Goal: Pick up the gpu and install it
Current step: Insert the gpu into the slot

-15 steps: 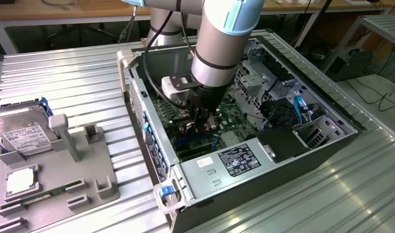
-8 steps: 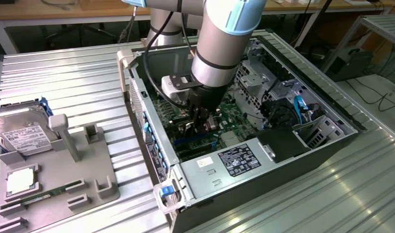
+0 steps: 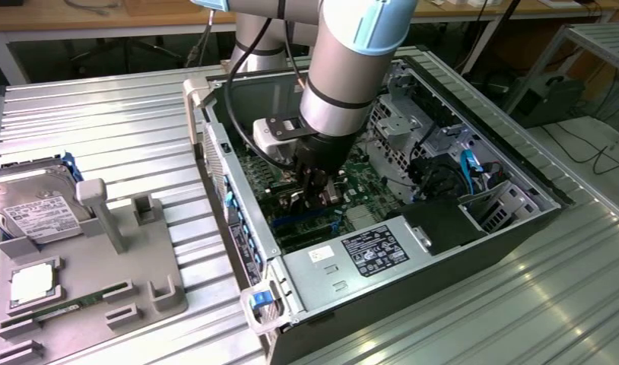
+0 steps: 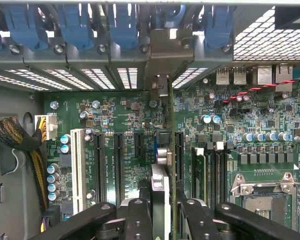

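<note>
My gripper (image 3: 315, 195) reaches down inside the open computer case (image 3: 320, 275), just above the green motherboard (image 3: 366, 182). In the wrist view its black fingers (image 4: 139, 220) are shut on the gpu (image 4: 166, 170), which I see edge-on, standing upright. The card runs from the gripper (image 4: 167, 216) toward the case's rear wall. Its silver bracket (image 4: 162, 52) stands against a rear slot opening, between blue retaining clips (image 4: 122, 25). The card's lower edge lies along a black expansion slot (image 4: 179, 160) on the motherboard (image 4: 115, 112); whether it is seated I cannot tell.
A grey fixture tray (image 3: 137, 266) on the exterior view's left holds a silver hard drive (image 3: 30, 213), a square chip (image 3: 30, 283) and a green memory stick (image 3: 61, 310). Drive cages (image 3: 406, 125), blue cables (image 3: 470, 163) and a braided cable bundle (image 4: 15, 135) crowd the case.
</note>
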